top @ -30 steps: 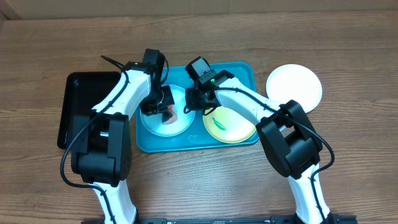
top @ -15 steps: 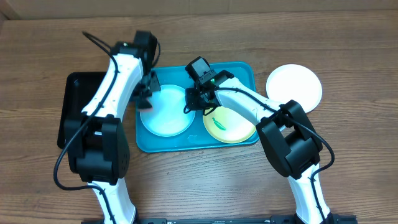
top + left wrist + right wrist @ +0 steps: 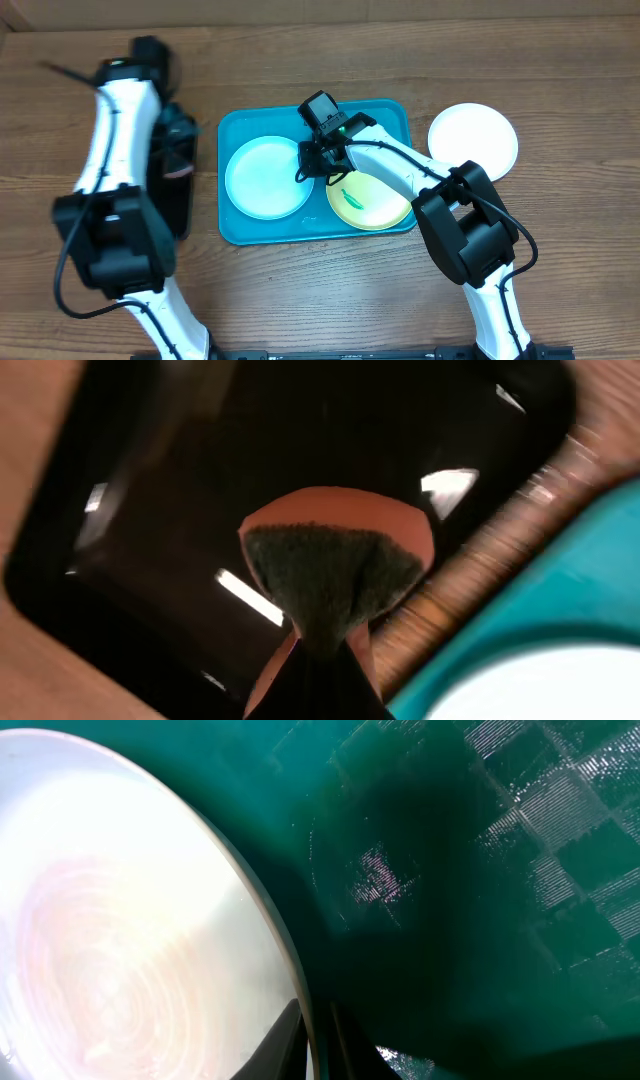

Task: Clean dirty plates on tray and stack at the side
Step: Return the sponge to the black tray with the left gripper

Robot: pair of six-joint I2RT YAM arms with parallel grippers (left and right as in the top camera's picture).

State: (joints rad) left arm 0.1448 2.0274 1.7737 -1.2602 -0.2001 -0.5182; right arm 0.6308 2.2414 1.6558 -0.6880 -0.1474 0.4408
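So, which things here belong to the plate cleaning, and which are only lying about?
For the job: tray, blue plate, yellow plate, white plate, sponge.
Also for the job: black tray.

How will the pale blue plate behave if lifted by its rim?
Probably stiff and light: the pale blue plate looks like thin plastic. Its glossy surface may be slippery, and pinched at one edge by the right gripper it could tilt.
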